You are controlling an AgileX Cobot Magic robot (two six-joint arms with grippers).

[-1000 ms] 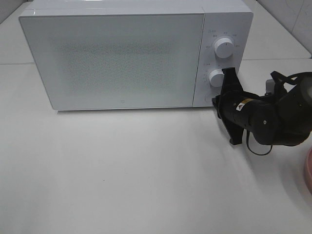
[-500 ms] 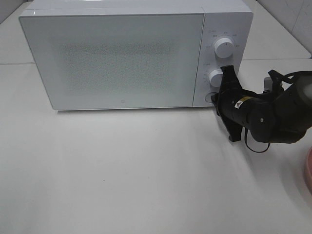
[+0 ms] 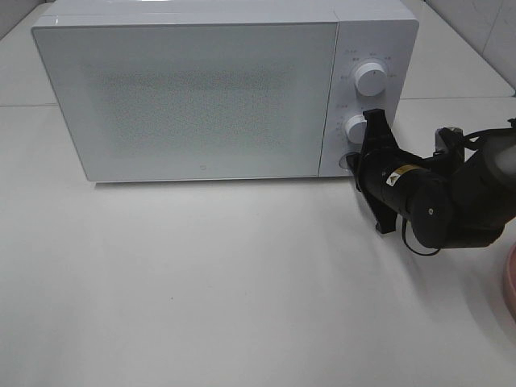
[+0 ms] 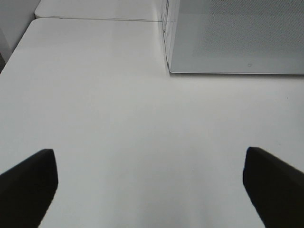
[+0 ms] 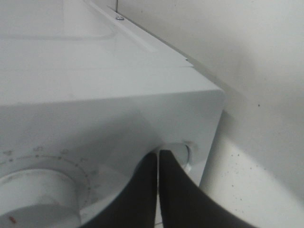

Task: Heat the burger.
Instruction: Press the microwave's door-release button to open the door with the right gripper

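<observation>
Your right gripper [image 5: 158,154] has its fingers pressed together, holding nothing, tips at the round button [image 5: 176,151] on the microwave [image 3: 193,97] (door shut). Your left gripper [image 4: 149,187] gapes wide and empty above the desk [image 4: 118,118]. You can't tell where the burger is.

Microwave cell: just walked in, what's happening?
The right claw, shut, has its tips at the round button in the lower corner of the microwave panel, probably to pop the door, which is closed. The left claw hangs open over the table. No burger is in view; only a pink plate edge shows at right.
</observation>
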